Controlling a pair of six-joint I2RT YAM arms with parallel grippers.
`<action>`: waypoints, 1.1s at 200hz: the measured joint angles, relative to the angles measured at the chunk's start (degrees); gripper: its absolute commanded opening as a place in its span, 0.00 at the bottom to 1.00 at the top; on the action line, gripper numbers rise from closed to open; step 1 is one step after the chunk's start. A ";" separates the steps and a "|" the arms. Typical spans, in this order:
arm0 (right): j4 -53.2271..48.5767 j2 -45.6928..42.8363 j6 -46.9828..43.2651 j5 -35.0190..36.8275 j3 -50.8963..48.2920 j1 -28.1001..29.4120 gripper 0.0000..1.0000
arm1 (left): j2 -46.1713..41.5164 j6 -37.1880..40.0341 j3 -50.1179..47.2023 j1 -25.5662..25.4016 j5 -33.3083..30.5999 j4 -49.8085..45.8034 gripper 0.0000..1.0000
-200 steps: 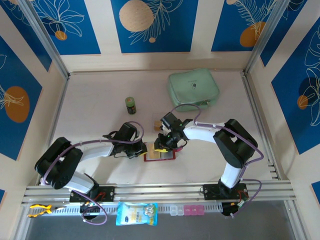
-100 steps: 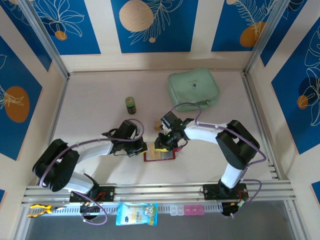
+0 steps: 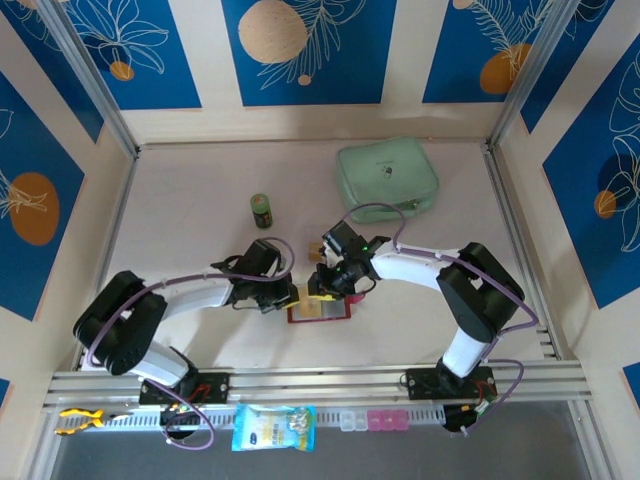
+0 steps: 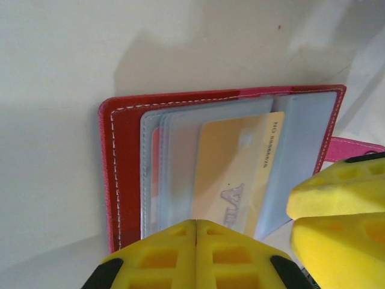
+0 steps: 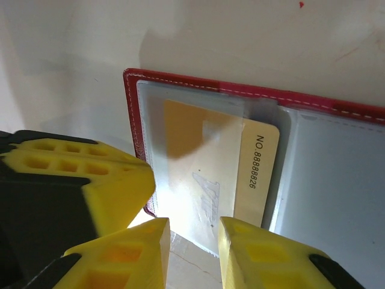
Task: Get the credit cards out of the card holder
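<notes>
The left gripper [image 3: 285, 297] has moved right and closed at the red stitched card holder [image 4: 123, 156] at frame centre, the right gripper [image 5: 191, 232] stands narrowly open, and the thin, stiff, probably slippery tan plastic card [image 5: 198, 150] seems best pinched at its uncovered end.

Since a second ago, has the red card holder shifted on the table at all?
No. The card holder lies where it did, below and right of the green bottle, with the same gap between them.

Card holder [image 4: 123, 174] bottom edge behind left gripper [image 4: 197, 232] (snap tab [image 4: 355, 147] cropped)
</notes>
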 measured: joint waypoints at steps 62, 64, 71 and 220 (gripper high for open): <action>1.49 1.05 0.00 -1.07 -0.07 0.00 0.28 | 1.33 0.02 -0.02 -0.02 0.11 0.04 0.03; 1.49 1.18 0.02 -1.11 -0.07 0.00 0.28 | 1.33 0.02 -0.02 -0.02 0.11 0.04 0.03; 1.53 1.40 0.02 -1.31 -0.07 0.00 0.28 | 1.31 0.02 -0.02 -0.02 0.11 0.04 0.03; -0.42 0.31 -0.02 0.31 -0.68 -0.33 0.28 | 1.31 1.09 -0.02 -0.02 0.09 -0.02 0.03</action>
